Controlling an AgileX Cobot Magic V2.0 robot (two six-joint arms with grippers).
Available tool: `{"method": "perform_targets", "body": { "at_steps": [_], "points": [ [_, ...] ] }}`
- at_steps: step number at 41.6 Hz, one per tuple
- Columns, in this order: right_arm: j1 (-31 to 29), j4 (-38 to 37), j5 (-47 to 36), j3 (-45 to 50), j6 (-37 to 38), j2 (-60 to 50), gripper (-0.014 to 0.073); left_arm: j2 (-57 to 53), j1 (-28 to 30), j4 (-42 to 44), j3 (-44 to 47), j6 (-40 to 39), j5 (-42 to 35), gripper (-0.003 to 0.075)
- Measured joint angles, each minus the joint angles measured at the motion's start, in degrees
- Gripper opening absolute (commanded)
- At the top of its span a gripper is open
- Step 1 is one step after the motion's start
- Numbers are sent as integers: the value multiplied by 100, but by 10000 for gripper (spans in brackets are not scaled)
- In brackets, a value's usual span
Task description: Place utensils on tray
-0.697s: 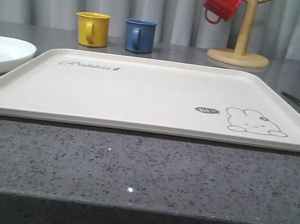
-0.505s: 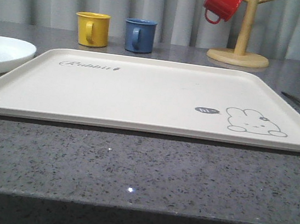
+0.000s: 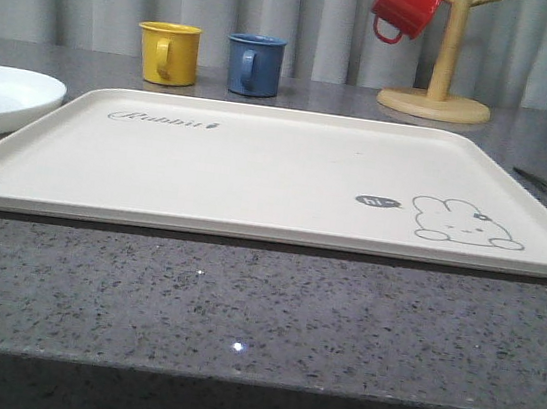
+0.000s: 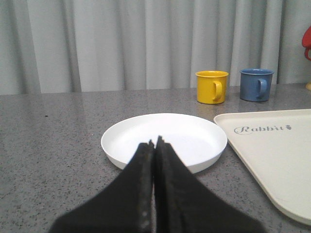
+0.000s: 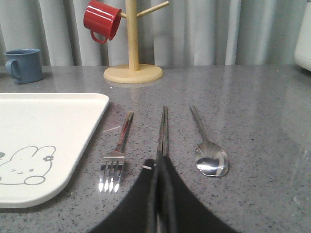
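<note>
Left gripper [image 4: 154, 145] has its fingers pressed together on nothing, hovering near the white plate [image 4: 146, 127], which sits just beside the tray [image 3: 257, 177] (tray bare, nothing loaded yet). Right gripper [image 5: 158, 167] is pinched closed and empty too, lined up over the chopsticks [image 5: 164, 127], which lie between the fork [image 5: 118, 148] and spoon [image 5: 206, 145], all just off the tray's rabbit corner. Judgement: open the right jaws first, then pinch one utensil mid-handle and keep it level.

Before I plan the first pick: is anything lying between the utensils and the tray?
Nothing visible. The fork, chopsticks and spoon lie on bare counter beside the tray; the fork is nearest its rim. The right tool sits shut at the chopsticks' near end.
</note>
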Motion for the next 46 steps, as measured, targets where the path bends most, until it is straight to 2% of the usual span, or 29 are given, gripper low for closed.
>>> {"method": "perform_targets", "body": {
  "at_steps": [8,13,16,20,24,30,38,46],
  "points": [
    [0,77,-78,-86,0,0,-69,0,0,0,-51,0,-172,-18],
    [0,91,343,-775,0,0,-69,0,0,0,-516,0,-96,-18],
    [0,91,792,-1382,0,11,-69,0,0,0,-1117,0,85,-18],
    [0,91,1340,-2175,0,286,-69,231,0,0,-1960,0,601,-18],
    [0,91,1934,-2991,0,872,-69,771,0,0,-2911,0,1465,-18],
    [0,91,2666,-3698,0,1640,-69,1586,0,0,-3830,0,2550,-18],
    [0,91,3089,-3791,0,2330,-69,2263,0,10,-3983,0,3005,-18],
    [0,91,3191,-3791,0,2757,-69,2657,0,10,-3983,0,3083,-18]
  ]
}}
